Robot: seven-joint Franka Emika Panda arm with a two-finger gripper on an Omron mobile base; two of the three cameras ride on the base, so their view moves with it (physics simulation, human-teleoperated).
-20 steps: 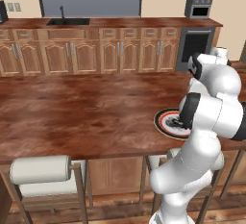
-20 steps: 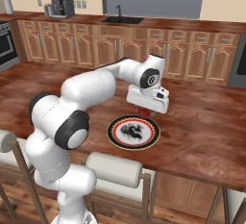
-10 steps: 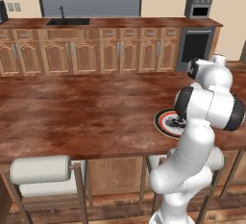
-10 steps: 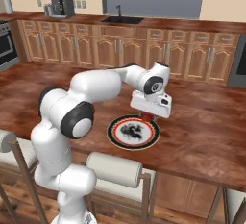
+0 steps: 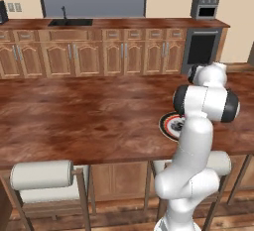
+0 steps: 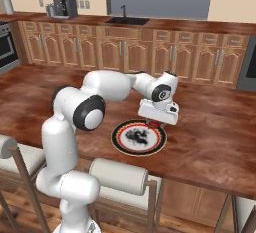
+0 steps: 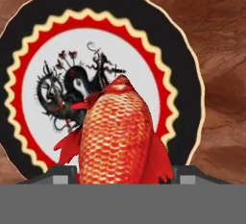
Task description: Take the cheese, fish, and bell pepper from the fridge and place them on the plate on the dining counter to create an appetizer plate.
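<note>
No readable text, label, brand, number or sign appears in any view. The plate carries only a pattern: a black rim, a red zigzag ring and a dark ink-like figure on the white centre, around nine o'clock of the fish, with no letters. The appliances on the far counter show no legible markings.
</note>
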